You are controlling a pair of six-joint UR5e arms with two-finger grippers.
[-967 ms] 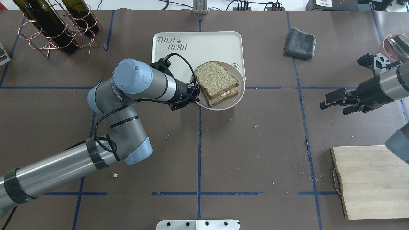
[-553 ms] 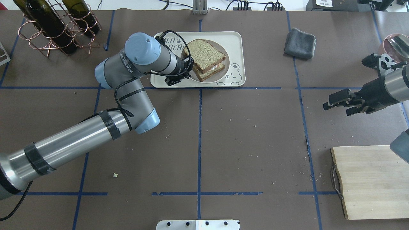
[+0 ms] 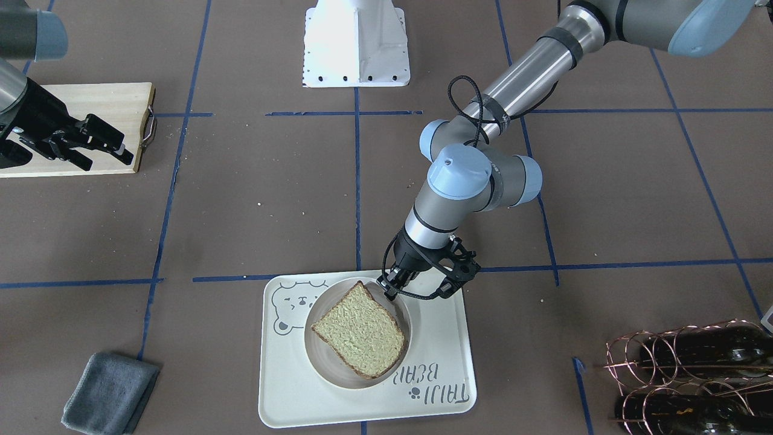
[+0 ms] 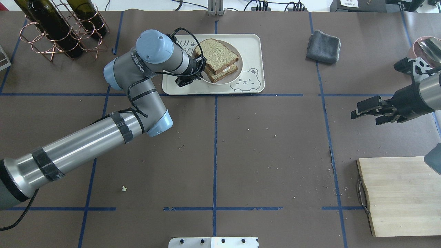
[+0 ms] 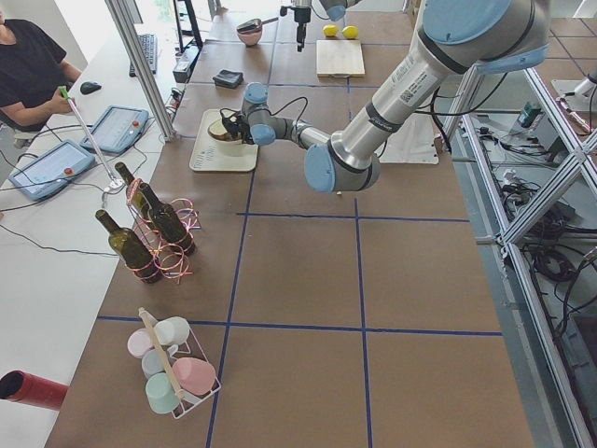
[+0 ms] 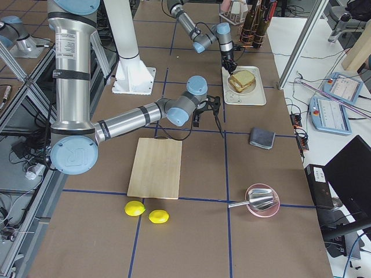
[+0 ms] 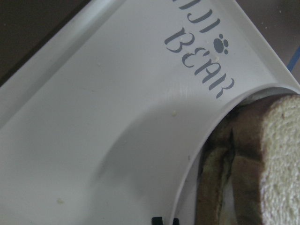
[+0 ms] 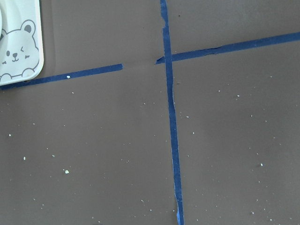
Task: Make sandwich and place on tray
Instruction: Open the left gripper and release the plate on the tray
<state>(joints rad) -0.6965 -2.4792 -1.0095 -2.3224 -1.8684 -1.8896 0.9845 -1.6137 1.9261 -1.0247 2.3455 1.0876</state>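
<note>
Holding the tan two-slice bread sandwich (image 4: 217, 55) on its small round white plate (image 4: 240, 64) over the cream-white rectangular plastic tray (image 4: 253, 44).
Releasing with the plate tilted could slide the sandwich off. The left gripper (image 4: 201, 69), wrist pitched down, pinches the plate's rim; the right gripper (image 4: 366, 111) hangs spread and empty, well apart.

Your brown counter (image 4: 275, 155) is gridded with blue tape (image 4: 215, 144). In the left-end view, a white desk (image 5: 56, 233) runs along at 9 o'clock, aluminium framing (image 5: 140, 65) stands at 11, and cables (image 5: 548, 266) litter the grey floor (image 5: 583, 355) at 3. The light is bright and even.
</note>
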